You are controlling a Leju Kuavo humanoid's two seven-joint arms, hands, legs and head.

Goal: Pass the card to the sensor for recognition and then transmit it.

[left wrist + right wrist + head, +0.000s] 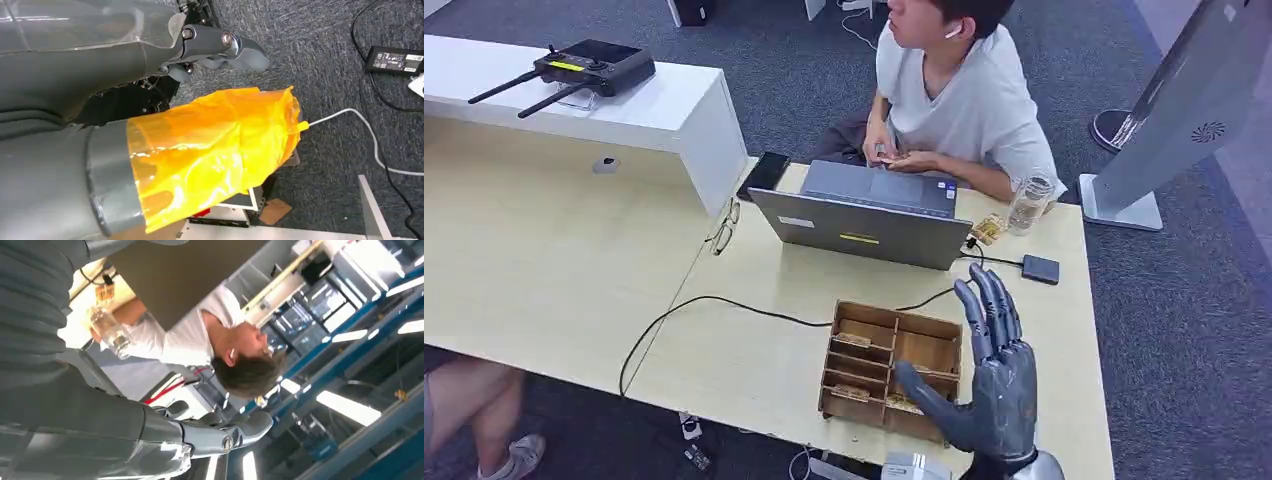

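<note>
A wooden box [929, 351] with several compartments stands near the desk's front edge, and small cards [854, 340] lie in its left slots. My right hand [989, 375] is raised upright over the box's right side, fingers straight and apart, thumb out to the left, holding nothing. The right wrist view shows the same hand [215, 432] with nothing in it. A small dark square sensor [1041, 268] on a black cable lies on the desk behind the box, to the right. My left hand [220, 47] hangs over the carpet with nothing in it.
A person sits behind an open grey laptop [864, 226] across the desk [754, 350]. A glass bottle [1029, 203] stands beside the laptop, glasses [723, 232] lie to its left, and a black cable [714, 305] crosses the desk. A white kiosk base [1119, 200] stands at the right.
</note>
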